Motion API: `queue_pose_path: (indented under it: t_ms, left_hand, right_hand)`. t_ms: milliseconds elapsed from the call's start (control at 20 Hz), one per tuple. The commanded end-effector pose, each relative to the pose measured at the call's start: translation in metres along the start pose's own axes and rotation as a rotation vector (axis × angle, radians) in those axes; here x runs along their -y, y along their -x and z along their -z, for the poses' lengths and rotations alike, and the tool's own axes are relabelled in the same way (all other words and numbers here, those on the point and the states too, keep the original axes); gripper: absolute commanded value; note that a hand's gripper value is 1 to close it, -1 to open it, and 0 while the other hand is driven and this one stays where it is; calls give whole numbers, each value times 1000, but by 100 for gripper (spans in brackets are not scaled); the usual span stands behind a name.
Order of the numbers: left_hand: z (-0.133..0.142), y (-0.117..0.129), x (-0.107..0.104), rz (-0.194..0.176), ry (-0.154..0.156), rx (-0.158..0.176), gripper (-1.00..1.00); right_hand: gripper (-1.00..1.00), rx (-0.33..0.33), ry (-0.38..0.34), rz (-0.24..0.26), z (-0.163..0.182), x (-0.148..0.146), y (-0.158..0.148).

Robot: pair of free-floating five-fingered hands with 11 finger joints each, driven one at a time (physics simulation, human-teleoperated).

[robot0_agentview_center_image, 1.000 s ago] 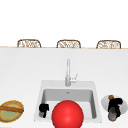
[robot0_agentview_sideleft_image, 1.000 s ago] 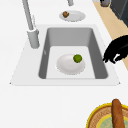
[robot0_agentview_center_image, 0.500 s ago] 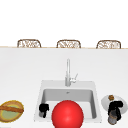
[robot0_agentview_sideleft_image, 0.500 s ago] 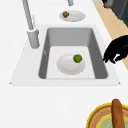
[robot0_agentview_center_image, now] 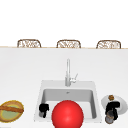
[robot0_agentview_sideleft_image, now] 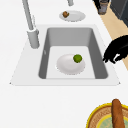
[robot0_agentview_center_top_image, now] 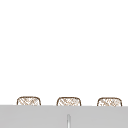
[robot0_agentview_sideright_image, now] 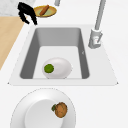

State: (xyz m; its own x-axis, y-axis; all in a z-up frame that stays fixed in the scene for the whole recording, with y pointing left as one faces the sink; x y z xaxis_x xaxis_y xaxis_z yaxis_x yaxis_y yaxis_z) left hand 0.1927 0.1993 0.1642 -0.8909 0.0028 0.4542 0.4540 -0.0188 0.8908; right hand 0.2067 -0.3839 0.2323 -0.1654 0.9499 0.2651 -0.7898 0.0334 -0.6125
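My left hand (robot0_agentview_center_image: 43, 109) hangs over the front left rim of the sink (robot0_agentview_center_image: 40, 100), fingers relaxed and pointing down, holding nothing; it appears as the black hand (robot0_agentview_sideleft_image: 116, 51) in the left side view and as the hand (robot0_agentview_sideright_image: 26, 12) in the right side view. In the basin lies a white plate (robot0_agentview_sideleft_image: 66, 67) with a green lime (robot0_agentview_sideleft_image: 77, 58) on it. My right hand (robot0_agentview_center_image: 112, 108) is at the right counter, curled round a dark grey cup (robot0_agentview_center_image: 109, 119), beside a white plate (robot0_agentview_center_image: 121, 106) that carries a brown bit of food (robot0_agentview_center_image: 111, 97).
A tall faucet (robot0_agentview_center_image: 68, 72) stands behind the basin. A yellow-rimmed dish (robot0_agentview_center_image: 10, 113) with a long brown loaf sits on the left counter. A red ball (robot0_agentview_center_image: 67, 114) covers the sink's front edge in the front view. Three wicker chair backs (robot0_agentview_center_image: 68, 44) line the far edge.
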Motion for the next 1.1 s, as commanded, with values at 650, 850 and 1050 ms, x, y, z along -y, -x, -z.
queue_pose_path:
  t_ms: [650, 850, 1050]
  left_hand:
    - [0, 0, 0, 0, 0, 0, 0]
    - [0, 0, 0, 0, 0, 0, 0]
    - [0, 0, 0, 0, 0, 0, 0]
  right_hand:
    - [100, -88, 140, 82, 45, -12, 26]
    - [100, -106, 152, 89, 53, -19, 29]
    - [100, -135, 180, 72, 63, -25, 32]
